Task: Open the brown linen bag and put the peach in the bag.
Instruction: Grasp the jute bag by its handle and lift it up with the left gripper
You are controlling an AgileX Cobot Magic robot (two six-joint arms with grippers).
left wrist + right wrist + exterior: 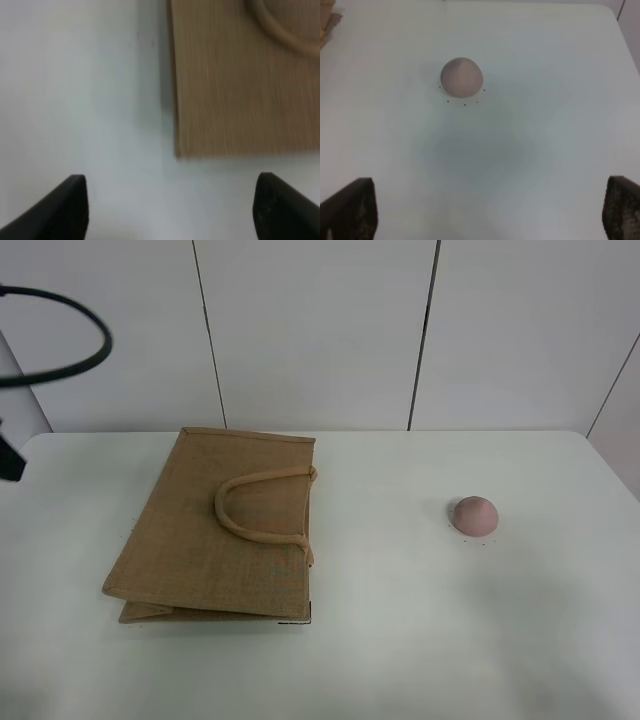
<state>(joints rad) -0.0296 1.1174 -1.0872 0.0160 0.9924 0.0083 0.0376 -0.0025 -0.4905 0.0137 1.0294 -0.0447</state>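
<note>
Tan-brown jute, coarse-woven: the big rectangular brown linen bag [215, 530] lies flat on the white worktop [400, 640], left of centre, with a lighter loop handle [262, 508] lying across its top face. The small round dusty-pink peach [474, 516] sits well apart on the right.

My left pincer [170, 200] hangs spread wide with nothing in it, above bare worktop just beside a bag corner. My right pincer [490, 200] is equally wide and empty, with the peach ahead of it.

Opening comes first, I reckon. I'd take the left pincer to that handle, close on the top loop only and lift gently, so the upper panel peels away from the lower one instead of dragging the whole bag.

The bag is pressed flat. I can't see inside it, and nothing bulges.
</note>
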